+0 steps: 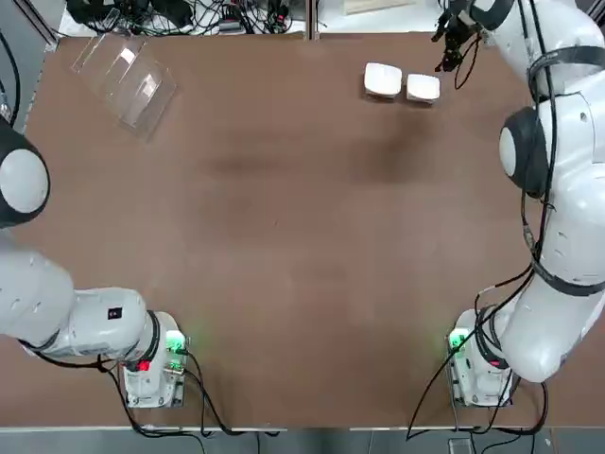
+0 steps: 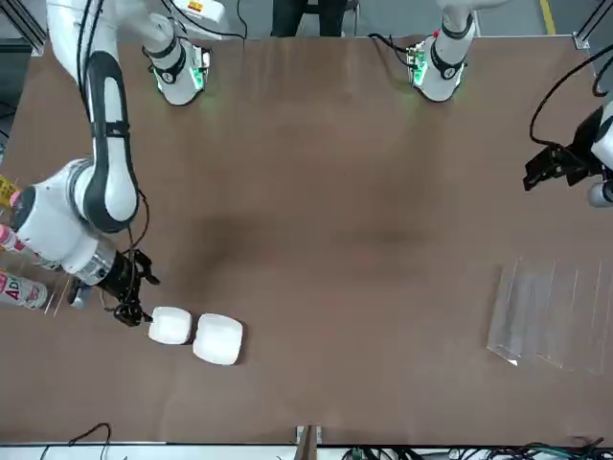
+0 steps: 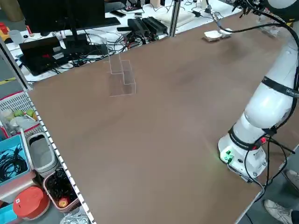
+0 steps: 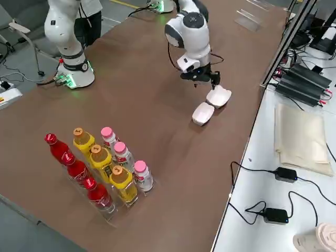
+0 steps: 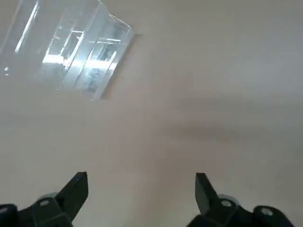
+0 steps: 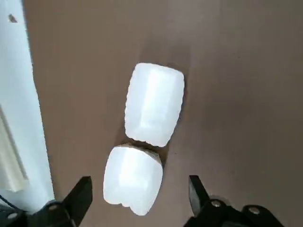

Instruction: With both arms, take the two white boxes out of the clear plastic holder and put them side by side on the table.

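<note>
Left wrist view, left gripper (image 5: pixel 142 176): spread wide, apart from the clear holder (image 5: pixel 85 52).
Right wrist view, right gripper (image 6: pixel 141 179): spread wide, near the white boxes (image 6: pixel 154 104).
Top view, clear holder: far left, slanting toward near right.
Top view, white boxes: far right, in a left-to-right row.
Front view, right arm (image 2: pixel 110 163): reaching far, bent down.

Left arm (image 1: pixel 33 293) cut off by left edge in top view, its gripper (image 5: pixel 141 176) beyond frame there. Right arm (image 1: pixel 567 189) runs past top view's right edge. Clear holder (image 5: pixel 71 45) cropped in left wrist view, also at front view's right edge. Rack of pink-capped bottles (image 2: pixel 21 290) cut by front view's left edge. Bottle label print (image 4: pixel 125 181) too small to read. Monitor (image 3: pixel 65 14) cropped at top in left side view.
</note>
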Controlling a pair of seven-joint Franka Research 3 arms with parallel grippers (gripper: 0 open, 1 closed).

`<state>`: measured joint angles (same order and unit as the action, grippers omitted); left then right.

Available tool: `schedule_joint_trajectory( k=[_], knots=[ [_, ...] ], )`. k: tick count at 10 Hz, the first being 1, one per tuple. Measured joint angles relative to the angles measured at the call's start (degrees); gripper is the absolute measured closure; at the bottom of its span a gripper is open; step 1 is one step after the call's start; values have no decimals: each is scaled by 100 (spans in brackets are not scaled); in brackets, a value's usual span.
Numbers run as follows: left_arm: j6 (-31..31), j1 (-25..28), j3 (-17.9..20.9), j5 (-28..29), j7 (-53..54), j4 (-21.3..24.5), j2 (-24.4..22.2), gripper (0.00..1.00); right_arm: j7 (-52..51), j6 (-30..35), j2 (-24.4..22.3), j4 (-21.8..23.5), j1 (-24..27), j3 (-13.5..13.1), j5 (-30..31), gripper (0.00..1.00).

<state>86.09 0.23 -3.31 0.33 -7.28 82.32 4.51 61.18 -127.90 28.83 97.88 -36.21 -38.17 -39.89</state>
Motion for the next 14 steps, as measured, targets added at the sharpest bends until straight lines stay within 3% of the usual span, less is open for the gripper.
schedule_joint_trajectory(
  k=[1, 3, 5, 7, 10, 12, 13, 14],
  knots=[
    [-26, -212, 224, 0, 96, 0, -50, 0, -251, 102, 4, -71, -3, 9, 96, 9],
    [-44, -254, 273, -11, 209, 15, -56, 0, -1321, 144, 16, -127, -13, 15, 200, 0],
    [-44, -242, 301, -82, 228, 23, -55, 0, -2570, 221, 18, -150, 1, 9, 288, 0],
    [-36, -237, 317, -98, 231, 16, -27, 0, -2958, 411, 18, -244, 45, 1, 312, 0],
    [-28, -202, 366, -101, 231, -10, 52, 0, -3691, 787, 19, -531, 12, 49, 988, 0],
    [-28, -204, 365, -114, 231, -17, 52, 0, -4378, 980, 18, -621, 77, 99, 1087, 0],
    [-28, -205, 364, -115, 231, -19, 53, 0, -4643, 1236, 4, -765, 350, 313, 1132, 0],
    [-28, -205, 364, -116, 231, -22, 53, 0, -4772, 1497, -16, -1004, 865, 794, 1369, 0]
  ],
)
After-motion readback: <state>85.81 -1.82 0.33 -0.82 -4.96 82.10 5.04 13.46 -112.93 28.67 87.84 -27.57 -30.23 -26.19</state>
